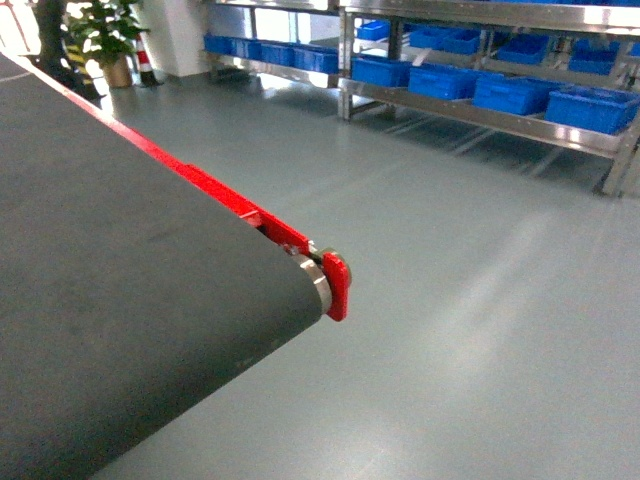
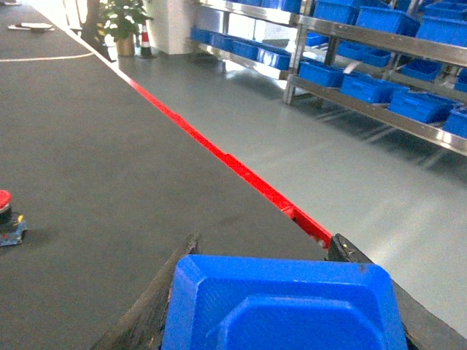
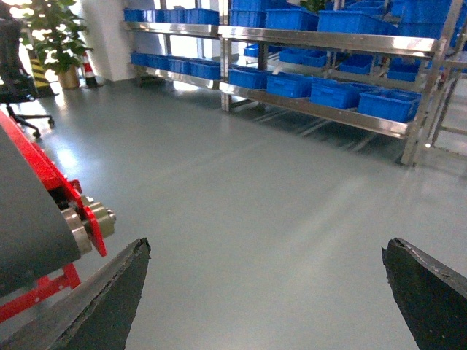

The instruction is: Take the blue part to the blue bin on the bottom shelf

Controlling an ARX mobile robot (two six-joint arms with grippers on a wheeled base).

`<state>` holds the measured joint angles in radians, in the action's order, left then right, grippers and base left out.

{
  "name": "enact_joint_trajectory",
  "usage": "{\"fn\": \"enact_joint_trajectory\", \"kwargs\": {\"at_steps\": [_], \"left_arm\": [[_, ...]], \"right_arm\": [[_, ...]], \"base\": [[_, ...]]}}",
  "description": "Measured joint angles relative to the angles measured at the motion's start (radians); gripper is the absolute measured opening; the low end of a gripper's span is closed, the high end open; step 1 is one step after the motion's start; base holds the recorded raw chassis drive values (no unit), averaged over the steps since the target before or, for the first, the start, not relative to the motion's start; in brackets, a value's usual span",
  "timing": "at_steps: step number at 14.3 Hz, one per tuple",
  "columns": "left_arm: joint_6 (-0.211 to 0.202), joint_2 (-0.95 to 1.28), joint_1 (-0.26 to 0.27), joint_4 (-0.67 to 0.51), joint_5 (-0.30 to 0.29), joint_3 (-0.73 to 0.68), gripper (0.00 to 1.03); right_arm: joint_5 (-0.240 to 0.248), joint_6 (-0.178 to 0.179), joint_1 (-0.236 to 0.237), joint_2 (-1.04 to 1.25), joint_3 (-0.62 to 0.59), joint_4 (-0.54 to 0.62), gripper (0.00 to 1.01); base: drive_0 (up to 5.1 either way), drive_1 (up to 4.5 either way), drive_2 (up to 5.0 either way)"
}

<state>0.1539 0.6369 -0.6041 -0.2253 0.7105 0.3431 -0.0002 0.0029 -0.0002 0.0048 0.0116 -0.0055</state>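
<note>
Left hand [image 2: 281,292]: seen only in the left wrist view, at the bottom centre of the frame. Its two dark fingers [image 2: 146,306] sit either side of the blue part [image 2: 281,302], a moulded blue plastic piece with a raised inner panel, and pinch it between them. The part fills the lower middle of that frame, above the dark conveyor belt [image 2: 109,168].

Right hand [image 3: 266,292]: in the right wrist view its fingers [image 3: 109,299] stand spread wide at the lower left and lower right corners, with only grey floor [image 3: 255,197] between them.

Belt: dark grey, edged by a red side rail [image 1: 215,190] running from upper left toward the centre in the head view, ending at a silver roller [image 1: 318,275] with a red end bracket. A small red-topped object [image 2: 7,215] lies on the belt at the left edge of the left wrist frame.

Shelving: a stainless rack crosses the upper right of the head view. Its bottom shelf [image 1: 480,115] carries a row of blue bins [image 1: 515,92]. The rack stands well apart from the belt, across open floor. A potted plant [image 1: 105,35] sits in the upper left.
</note>
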Motion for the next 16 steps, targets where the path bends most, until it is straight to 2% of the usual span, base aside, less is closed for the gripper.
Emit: {"fn": "enact_joint_trajectory", "kwargs": {"at_steps": [16], "left_arm": [[0.0, 0.001, -0.002, 0.0, 0.0, 0.0, 0.44]], "right_arm": [[0.0, 0.0, 0.0, 0.0, 0.0, 0.0, 0.98]], "base": [[-1.6, -1.62, -1.6]]}}
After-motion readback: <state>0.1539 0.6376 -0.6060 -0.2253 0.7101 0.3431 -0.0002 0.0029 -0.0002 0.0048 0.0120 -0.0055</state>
